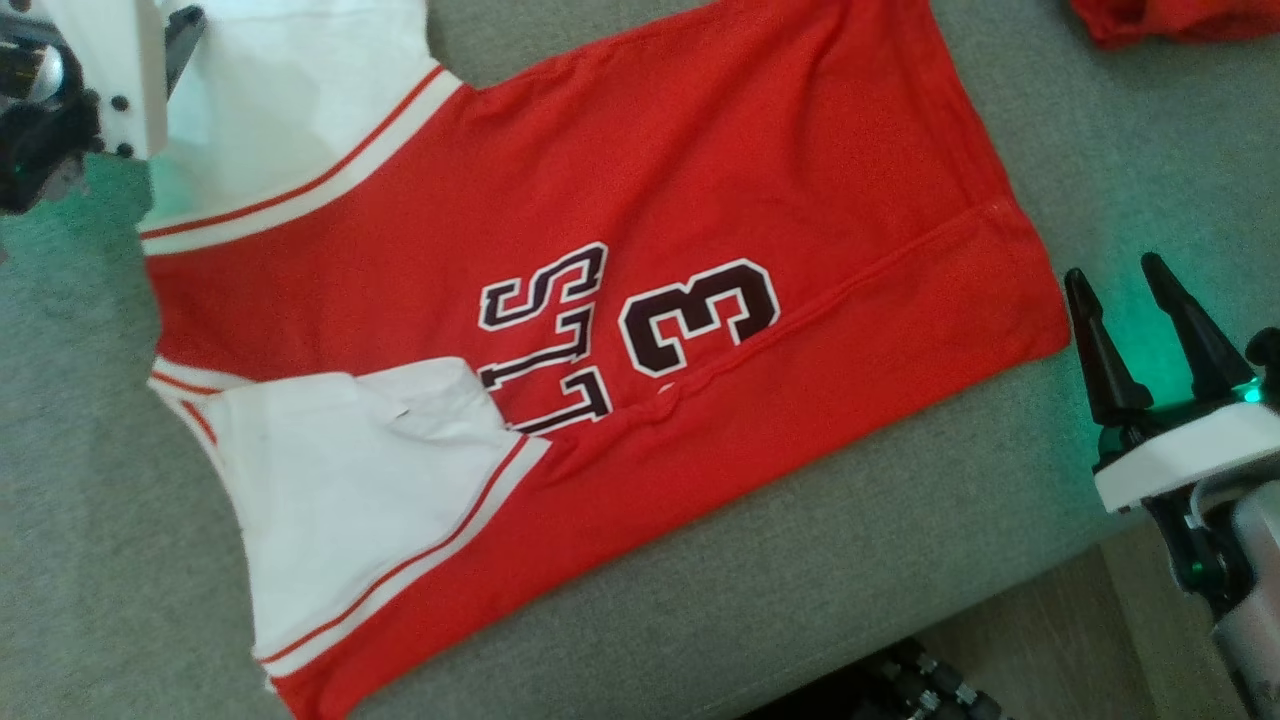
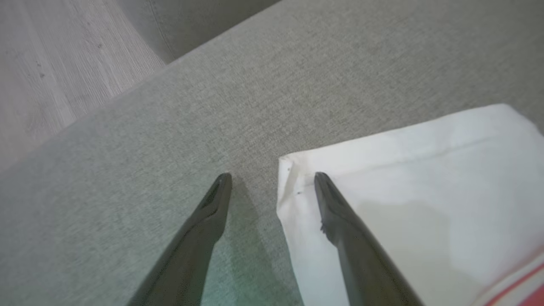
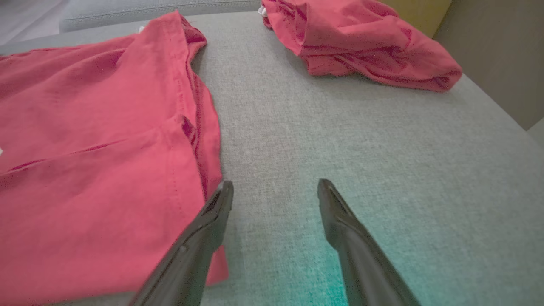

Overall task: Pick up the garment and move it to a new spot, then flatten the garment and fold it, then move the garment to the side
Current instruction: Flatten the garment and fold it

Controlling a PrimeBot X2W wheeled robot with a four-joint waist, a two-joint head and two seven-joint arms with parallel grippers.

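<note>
- The garment is a red shirt with white sleeves. It lies spread out on a grey cushion.
- The shirt lies slanted in the head view. Its sleeves are at the left and its bottom hem is at the right.
- It has black letters and a big 3 with white edges in the middle.
- The near white sleeve is folded in over the red part. It hides a bit of the black letters.
- A long crease runs across the red cloth from the hem toward the letters.
- The far white sleeve lies flat on the cushion at the top left of the head view.
- The left gripper is spread wide and holds nothing. One finger is over the corner of the far sleeve. The other finger is over the bare cushion. I cannot tell if they touch down.
- The right gripper is also spread wide and holds nothing. It is just beside the near corner of the hem, over the grey cushion.
- In the right wrist view one finger is right at the edge of the hem.
- Another red cloth lies bunched up farther back on the cushion, apart from the shirt.
- A wood floor shows past the cushion's edge.
</note>
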